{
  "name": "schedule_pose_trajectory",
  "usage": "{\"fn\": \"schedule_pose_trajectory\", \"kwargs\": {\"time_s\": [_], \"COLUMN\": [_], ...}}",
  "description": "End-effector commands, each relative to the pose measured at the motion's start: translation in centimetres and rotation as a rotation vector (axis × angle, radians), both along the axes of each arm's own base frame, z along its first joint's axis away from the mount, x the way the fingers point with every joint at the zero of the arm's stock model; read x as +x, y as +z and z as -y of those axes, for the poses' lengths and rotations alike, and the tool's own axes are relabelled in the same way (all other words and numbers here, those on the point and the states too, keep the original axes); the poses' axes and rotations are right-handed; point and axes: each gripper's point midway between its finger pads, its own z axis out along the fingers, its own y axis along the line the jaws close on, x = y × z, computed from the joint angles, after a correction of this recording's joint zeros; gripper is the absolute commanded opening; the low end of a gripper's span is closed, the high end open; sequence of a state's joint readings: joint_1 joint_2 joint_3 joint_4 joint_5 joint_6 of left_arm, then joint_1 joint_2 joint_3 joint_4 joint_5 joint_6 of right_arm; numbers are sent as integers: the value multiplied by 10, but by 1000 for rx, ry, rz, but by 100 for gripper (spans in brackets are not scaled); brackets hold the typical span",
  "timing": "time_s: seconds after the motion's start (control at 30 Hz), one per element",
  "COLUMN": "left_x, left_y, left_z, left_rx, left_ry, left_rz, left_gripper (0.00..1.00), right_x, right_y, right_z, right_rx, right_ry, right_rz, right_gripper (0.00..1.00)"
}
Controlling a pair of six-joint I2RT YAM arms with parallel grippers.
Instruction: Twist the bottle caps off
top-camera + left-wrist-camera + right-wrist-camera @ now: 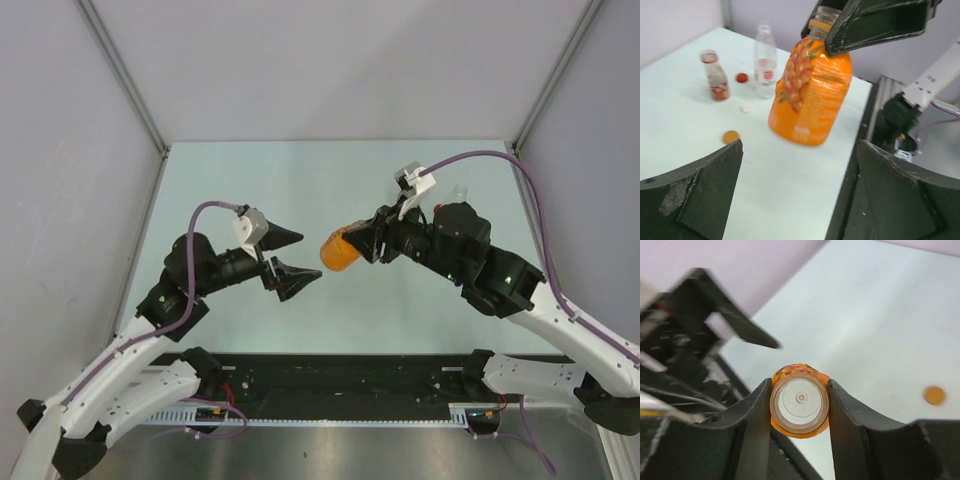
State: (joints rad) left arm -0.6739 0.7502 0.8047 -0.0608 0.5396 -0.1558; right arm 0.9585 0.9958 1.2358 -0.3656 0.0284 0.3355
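Observation:
My right gripper (365, 240) is shut on the neck of the orange-filled bottle (340, 251) and holds it tilted above the table. In the right wrist view the neck (799, 404) sits between the fingers (752, 415) with no cap on it. My left gripper (308, 258) is open and empty, just left of the bottle's base; in the left wrist view the bottle (810, 95) hangs beyond its spread fingers (705, 190). On the table stand the plain clear bottle (765, 62) and the reddish-label bottle (715, 75), with a red cap (742, 77), a white cap (746, 108) and an orange cap (730, 136) lying loose.
The pale table (300, 180) is closed in by grey walls at the back and sides. A black rail (340, 375) runs along its near edge by the arm bases. The orange cap also shows in the right wrist view (934, 395).

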Motion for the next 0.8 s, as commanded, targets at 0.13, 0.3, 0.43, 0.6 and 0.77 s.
{"fn": "schedule_pose_trajectory", "kwargs": {"time_s": [0.13, 0.3, 0.43, 0.6, 0.77], "left_x": [36, 61, 66, 73, 74], "left_y": [8, -6, -21, -39, -46], "left_z": [-61, -94, -97, -104, -110], "left_rx": [-34, -41, -10, 45, 52], "left_ry": [419, 672, 711, 776, 808], "left_rz": [74, -26, -64, -119, -121], "left_gripper": [100, 100, 100, 100, 100], "right_x": [65, 110, 137, 178, 212], "right_y": [-19, -53, -65, -93, -123], "right_z": [69, 74, 61, 52, 43], "right_rx": [-182, -301, -290, -281, -283], "right_ry": [-462, -639, -697, -726, -741], "right_rz": [28, 25, 44, 18, -2], "right_gripper": [0, 0, 0, 0, 0]}}
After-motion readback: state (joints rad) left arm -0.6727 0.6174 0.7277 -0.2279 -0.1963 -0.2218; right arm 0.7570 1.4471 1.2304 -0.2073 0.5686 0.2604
